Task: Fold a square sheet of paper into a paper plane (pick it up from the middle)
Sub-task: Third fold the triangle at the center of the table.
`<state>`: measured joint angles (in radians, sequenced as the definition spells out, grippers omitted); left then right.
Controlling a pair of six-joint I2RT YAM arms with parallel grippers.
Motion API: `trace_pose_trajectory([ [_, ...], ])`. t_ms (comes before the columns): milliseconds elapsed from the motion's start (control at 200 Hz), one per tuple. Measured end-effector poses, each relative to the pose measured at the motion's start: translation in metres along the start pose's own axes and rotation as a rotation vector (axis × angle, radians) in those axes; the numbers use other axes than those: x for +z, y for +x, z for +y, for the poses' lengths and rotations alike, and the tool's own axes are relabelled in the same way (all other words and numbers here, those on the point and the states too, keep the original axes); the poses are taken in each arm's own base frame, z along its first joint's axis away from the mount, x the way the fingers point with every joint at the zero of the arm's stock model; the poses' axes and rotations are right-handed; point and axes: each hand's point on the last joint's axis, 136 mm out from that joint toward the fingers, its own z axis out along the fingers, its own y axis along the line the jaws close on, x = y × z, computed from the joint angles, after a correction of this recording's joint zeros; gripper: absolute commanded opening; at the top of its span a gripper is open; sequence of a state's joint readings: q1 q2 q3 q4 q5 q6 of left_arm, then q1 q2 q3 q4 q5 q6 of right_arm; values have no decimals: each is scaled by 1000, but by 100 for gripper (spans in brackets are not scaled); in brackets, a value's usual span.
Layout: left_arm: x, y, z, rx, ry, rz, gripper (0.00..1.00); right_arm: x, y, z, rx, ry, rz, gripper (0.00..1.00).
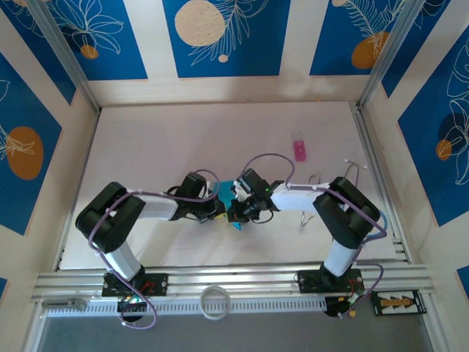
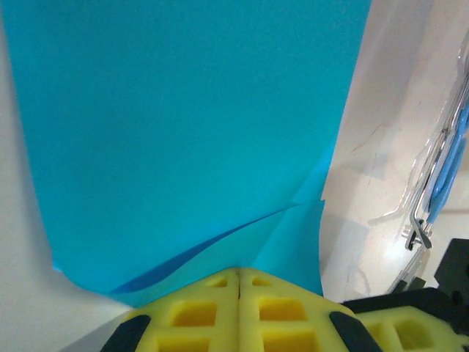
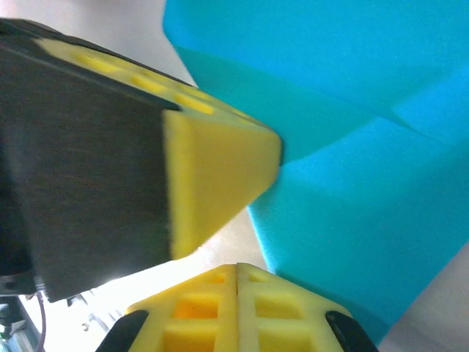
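Early stage: the square sheet of paper (image 2: 183, 132) shows one crease. The left gripper (image 2: 238, 275) pinches its edge; the right gripper (image 3: 236, 268), at the sheet's six o'clock, has its fingers together.

A robotics lab cell: aluminium rails (image 1: 234, 279), leaf-patterned panels (image 1: 220, 37) walling a white table (image 1: 183, 139)

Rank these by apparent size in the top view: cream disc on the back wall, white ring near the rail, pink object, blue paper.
1. cream disc
2. white ring
3. blue paper
4. pink object
The blue paper is mostly covered, but what shows is still larger than the pink object.
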<state>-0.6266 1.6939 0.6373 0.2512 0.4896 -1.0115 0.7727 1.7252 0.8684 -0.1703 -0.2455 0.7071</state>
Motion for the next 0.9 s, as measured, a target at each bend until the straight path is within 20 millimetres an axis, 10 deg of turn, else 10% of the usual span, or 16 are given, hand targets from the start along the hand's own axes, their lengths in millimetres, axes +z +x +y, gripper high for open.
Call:
trace_pose_trajectory([
  [500, 0, 0, 1, 14, -4, 0, 0, -7, 23, -22, -7, 40, -3, 5],
  [900, 0, 0, 0, 15, -4, -1, 0, -13, 20, 6, -72, -35, 6, 6],
])
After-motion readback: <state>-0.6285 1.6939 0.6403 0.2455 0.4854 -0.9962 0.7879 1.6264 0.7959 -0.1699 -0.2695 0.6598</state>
